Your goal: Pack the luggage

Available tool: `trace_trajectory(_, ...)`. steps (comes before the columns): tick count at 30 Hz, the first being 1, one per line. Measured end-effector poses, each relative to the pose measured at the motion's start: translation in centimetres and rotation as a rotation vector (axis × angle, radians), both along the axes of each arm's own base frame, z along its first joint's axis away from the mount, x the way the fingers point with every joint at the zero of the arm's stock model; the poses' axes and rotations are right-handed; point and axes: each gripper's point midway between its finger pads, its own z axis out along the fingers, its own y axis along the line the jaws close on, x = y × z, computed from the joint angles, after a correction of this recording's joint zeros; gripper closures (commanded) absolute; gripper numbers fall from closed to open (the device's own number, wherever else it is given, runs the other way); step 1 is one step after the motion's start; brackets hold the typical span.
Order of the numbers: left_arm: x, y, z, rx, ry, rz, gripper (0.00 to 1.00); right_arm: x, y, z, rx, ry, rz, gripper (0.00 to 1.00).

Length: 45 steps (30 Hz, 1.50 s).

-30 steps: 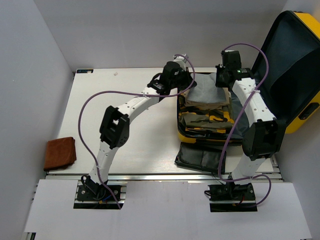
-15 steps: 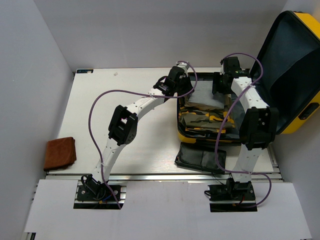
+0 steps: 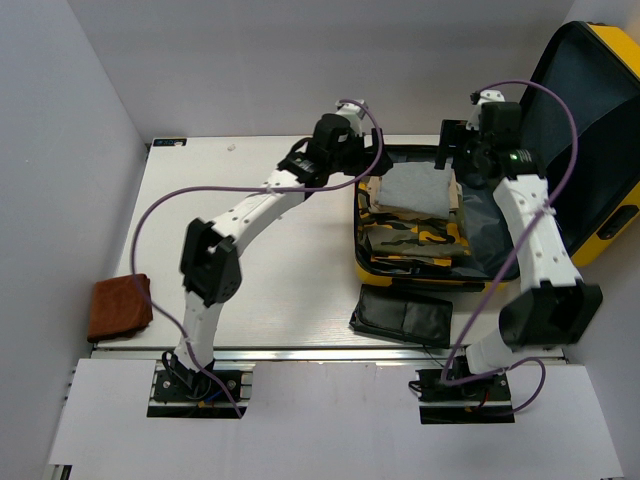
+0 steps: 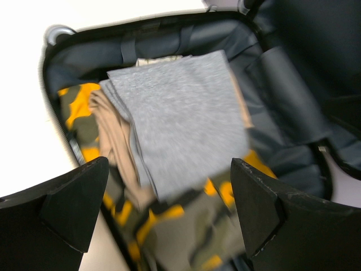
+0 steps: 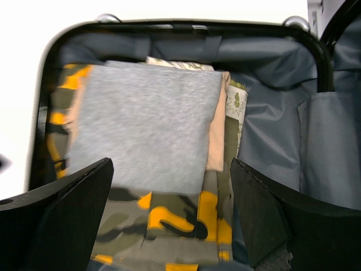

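We see left hand (image 4: 169, 197) and right hand (image 5: 172, 195) released, empty; grey cloth (image 5: 144, 132) below both, inside luggage (image 3: 600, 245).

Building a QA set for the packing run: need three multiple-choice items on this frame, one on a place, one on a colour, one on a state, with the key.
1. Where does the black pouch lie?
A) inside the luggage
B) on the table, at the luggage's near side
C) on the luggage's raised lid

2. What colour is the top folded cloth in the luggage?
A) grey
B) red
C) white

3. How do the left tool and the right tool stand?
A) both open, empty
B) both shut on the cloth
C) left shut, right open

Key:
1 B: the top view shows it flat on the table, outside the shell.
2 A: both wrist views show grey on top.
3 A: in each wrist view the jaws are spread wide with nothing gripped.
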Motion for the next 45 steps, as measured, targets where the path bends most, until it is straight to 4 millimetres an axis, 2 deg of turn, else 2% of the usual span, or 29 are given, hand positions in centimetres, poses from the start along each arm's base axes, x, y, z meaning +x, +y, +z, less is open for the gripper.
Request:
trace_trajectory(2,-1.6,2.3,3.1,-0.010,-0.031,0.036,0.02,-1.6,0.3,1.8,0.021,-0.052,0.014,0.11)
trace_trajectory(4,-3.8,5.4,5.3,-0.006,-0.045,0.089,0.02,-2.6,0.9,2.7,0.041,-0.082,0.040,0.11)
trace_trajectory(6,-5.7,9.7,6.8,0.005,-0.053,0.201,0.02,-3.1,1.5,2.8,0.056,-0.089,0.068,0.11)
trace_trajectory(8,-7.2,15.3,6.6,0.042,-0.029,0.373,0.02,-3.2,2.4,2.3,0.068,-0.078,0.102,0.11)
trace_trajectory(10,-8.4,21.8,5.2,0.091,0.028,0.589,0.02,-3.0,3.3,1.6,0.076,-0.060,0.132,0.11)
trace_trajectory(12,-9.6,28.2,2.9,0.151,0.099,0.810,0.02,-2.7,4.5,0.9,0.086,-0.045,0.173,0.11)
trace_trajectory(14,-11.1,34.8,-0.4,0.220,0.179,1.042,0.02,-2.3,5.9,0.0,0.089,-0.025,0.216,0.11)
trace_trajectory(17,-14.3,42.6,-5.3,0.331,0.312,1.338,0.02,-1.6,8.0,-1.5,0.075,0.015,0.266,0.11)
trace_trajectory(20,-17.9,49.0,-9.3,0.438,0.457,1.580,0.02,-1.1,9.6,-2.8,0.046,0.042,0.294,0.11)
trace_trajectory(24,-20.2,55.1,-12.2,0.476,0.606,1.810,0.02,-1.2,10.4,-3.5,0.015,0.058,0.300,0.11)
trace_trajectory(28,-21.8,59.1,-14.7,0.463,0.726,1.945,0.02,-1.2,10.3,-3.6,-0.006,0.056,0.286,0.11)
trace_trajectory(31,-22.7,60.8,-16.5,0.451,0.791,2.002,0.02,-1.1,10.1,-3.6,-0.027,0.054,0.269,0.11)
trace_trajectory(34,-23.0,61.6,-18.7,0.436,0.869,2.020,0.03,-1.0,9.9,-3.8,-0.042,0.056,0.257,0.11)
trace_trajectory(36,-23.2,61.7,-20.6,0.431,0.930,2.015,0.11,-1.0,10.0,-3.9,-0.049,0.058,0.257,0.11)
trace_trajectory(38,-22.7,61.7,-21.8,0.421,0.944,2.016,0.24,-1.1,9.9,-4.1,-0.056,0.065,0.255,0.11)
trace_trajectory(39,-22.5,61.7,-21.9,0.414,0.936,2.017,0.34,-1.1,10.0,-4.2,-0.059,0.067,0.256,0.11)
trace_trajectory(40,-22.0,61.6,-22.0,0.396,0.923,2.015,0.58,-1.2,10.0,-4.2,-0.061,0.068,0.257,0.11)
trace_trajectory(42,-20.9,61.4,-22.4,0.350,0.899,2.001,0.82,-1.2,10.1,-4.2,-0.063,0.067,0.260,0.11)
trace_trajectory(43,-20.6,61.3,-22.5,0.345,0.894,1.988,0.99,-1.2,10.2,-4.2,-0.063,0.067,0.261,0.11)
trace_trajectory(45,-20.3,61.0,-22.7,0.349,0.883,1.950,1.00,-1.3,10.4,-4.1,-0.063,0.064,0.268,0.11)
